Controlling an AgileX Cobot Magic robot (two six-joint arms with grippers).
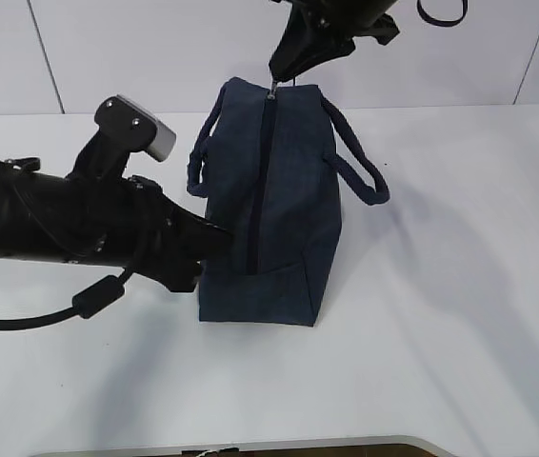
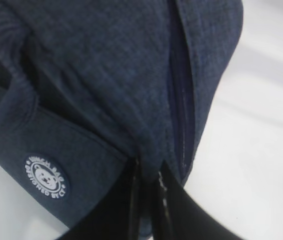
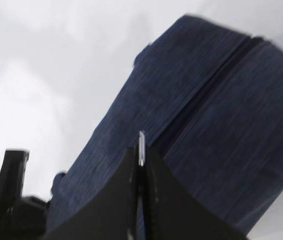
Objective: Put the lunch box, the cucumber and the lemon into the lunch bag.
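Note:
The dark navy lunch bag (image 1: 279, 200) stands on the white table with its top zipper (image 1: 262, 181) closed along its whole length. My left gripper (image 1: 222, 236) is shut on a fold of fabric at the bag's near end; the left wrist view shows the cloth (image 2: 106, 75) pinched between the jaws of that gripper (image 2: 149, 170). At the far end my right gripper (image 1: 275, 74) is shut on the silver zipper pull (image 3: 141, 145), which sticks out between the jaws. The lunch box, the cucumber and the lemon are out of view.
Two padded handles hang off the bag, one to the right (image 1: 360, 167) and one to the left (image 1: 203, 152). A round bear logo patch (image 2: 45, 176) marks the bag's side. The white table (image 1: 460, 286) lies around the bag.

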